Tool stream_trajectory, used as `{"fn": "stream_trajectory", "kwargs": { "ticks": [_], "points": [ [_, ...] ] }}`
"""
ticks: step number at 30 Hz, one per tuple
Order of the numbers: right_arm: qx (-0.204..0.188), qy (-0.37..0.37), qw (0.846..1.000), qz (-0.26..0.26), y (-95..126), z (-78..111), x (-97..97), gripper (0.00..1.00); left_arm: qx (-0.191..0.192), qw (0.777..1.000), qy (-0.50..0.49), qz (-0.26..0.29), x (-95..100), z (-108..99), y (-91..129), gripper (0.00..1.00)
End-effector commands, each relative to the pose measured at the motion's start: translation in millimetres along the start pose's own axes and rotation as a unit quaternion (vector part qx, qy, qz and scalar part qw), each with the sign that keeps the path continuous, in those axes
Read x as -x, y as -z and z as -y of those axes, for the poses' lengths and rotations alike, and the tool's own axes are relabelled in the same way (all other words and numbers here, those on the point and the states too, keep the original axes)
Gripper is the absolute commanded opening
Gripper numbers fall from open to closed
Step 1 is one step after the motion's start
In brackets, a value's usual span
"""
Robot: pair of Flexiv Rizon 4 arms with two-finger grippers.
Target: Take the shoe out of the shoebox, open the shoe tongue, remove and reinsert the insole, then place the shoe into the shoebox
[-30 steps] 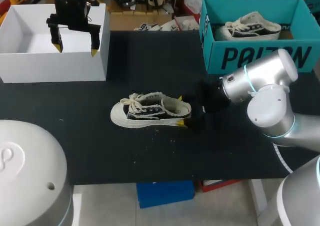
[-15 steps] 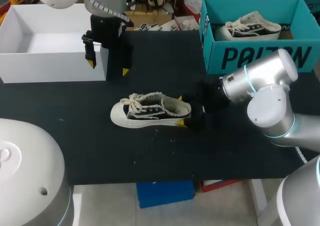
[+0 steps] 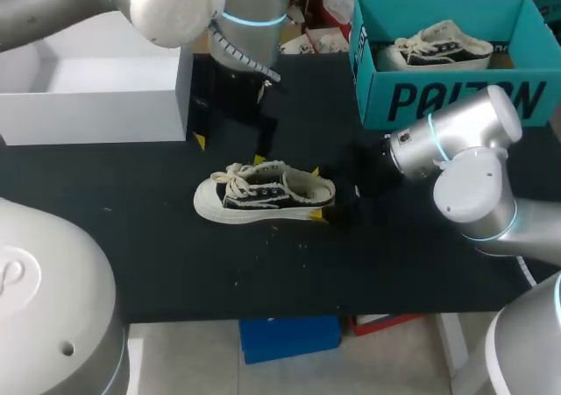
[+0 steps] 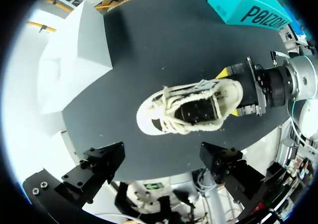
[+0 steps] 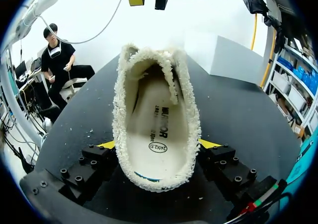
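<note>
A black-and-cream sneaker [image 3: 263,192] lies on its sole on the black table [image 3: 158,255], toe to the left. My right gripper [image 3: 317,193] is shut on its heel, one yellow tip on each side. In the right wrist view the sneaker [image 5: 156,119] fills the space between the fingers, and its cream insole [image 5: 158,134] lies inside. My left gripper [image 3: 230,150] hangs open just behind the laces, holding nothing. From the left wrist the sneaker [image 4: 189,110] lies ahead of the open left gripper [image 4: 161,157], with the right gripper [image 4: 248,92] at the heel.
A white open box [image 3: 96,88] stands at the back left. At the back right a teal shoebox [image 3: 447,97] holds a second sneaker [image 3: 434,49]. Small crumbs dot the table in front of the shoe.
My left arm has swung from over the white box to the right and down, ending close behind the sneaker. The right gripper and the sneaker have not moved.
</note>
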State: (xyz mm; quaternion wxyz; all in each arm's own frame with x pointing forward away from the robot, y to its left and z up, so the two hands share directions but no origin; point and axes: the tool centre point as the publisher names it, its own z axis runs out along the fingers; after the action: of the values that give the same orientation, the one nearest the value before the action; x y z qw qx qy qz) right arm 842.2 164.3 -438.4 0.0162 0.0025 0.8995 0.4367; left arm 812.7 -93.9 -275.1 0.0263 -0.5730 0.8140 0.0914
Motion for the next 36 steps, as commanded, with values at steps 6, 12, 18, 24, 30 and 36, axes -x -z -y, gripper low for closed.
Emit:
{"fn": "stream_trajectory", "kwargs": {
  "ticks": [6,12,18,24,30,36],
  "points": [
    [-0.001,0.0,1.0,0.001,-3,0.7,0.4,0.0,0.02,0.999,-0.009,0.036,-38.5,23,-29,1.0],
    [-0.001,0.0,1.0,0.001,-3,0.7,0.4,0.0,0.019,0.998,-0.01,0.057,-60.2,36,-45,1.0],
    [-0.001,0.0,1.0,0.001,-3,0.7,0.4,0.0,0.012,0.997,0.0,0.081,-76.4,46,-54,1.0],
    [-0.001,0.0,1.0,0.001,-3,0.7,0.4,0.0,0.018,0.995,0.022,0.099,-77.1,52,-61,1.0],
    [-0.001,0.0,1.0,0.001,-3,0.7,0.4,0.0,0.017,0.992,0.053,0.116,-68.6,50,-70,1.0],
    [-0.001,0.0,1.0,0.001,-3,0.7,0.4,0.0,0.017,0.989,0.076,0.126,-63.9,49,-75,1.0]
  ]
}}
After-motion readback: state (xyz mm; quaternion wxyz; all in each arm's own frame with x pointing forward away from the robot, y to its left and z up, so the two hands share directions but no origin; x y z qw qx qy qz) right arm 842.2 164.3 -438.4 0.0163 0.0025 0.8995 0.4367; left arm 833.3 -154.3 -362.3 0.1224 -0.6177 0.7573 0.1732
